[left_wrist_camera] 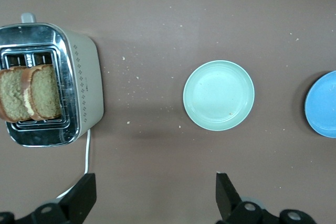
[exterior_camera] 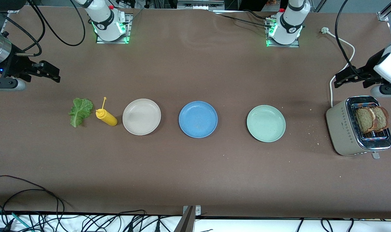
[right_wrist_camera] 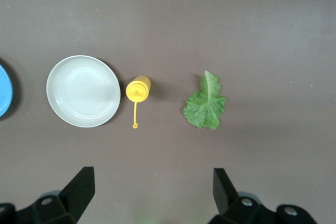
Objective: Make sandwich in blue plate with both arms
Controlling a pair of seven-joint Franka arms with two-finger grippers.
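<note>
The blue plate (exterior_camera: 198, 119) is seen whole only in the front view, bare, at the middle of the table, between a beige plate (exterior_camera: 141, 116) and a pale green plate (exterior_camera: 266, 123); in each wrist view only an edge of it is caught. Two bread slices (exterior_camera: 372, 119) are shown standing on edge, side by side, in the slots of a toaster (exterior_camera: 342, 129) at the left arm's end; their flat faces are turned toward the ends of the table. The lettuce leaf (exterior_camera: 80, 110) is laid flat at the right arm's end beside a yellow squeeze bottle (exterior_camera: 106, 117), its long axis running nearer-to-farther from the front camera. The left gripper (left_wrist_camera: 152, 192) is held high beside the toaster, fingers spread wide and empty. The right gripper (right_wrist_camera: 152, 190) is held high near the leaf, fingers likewise apart and empty
</note>
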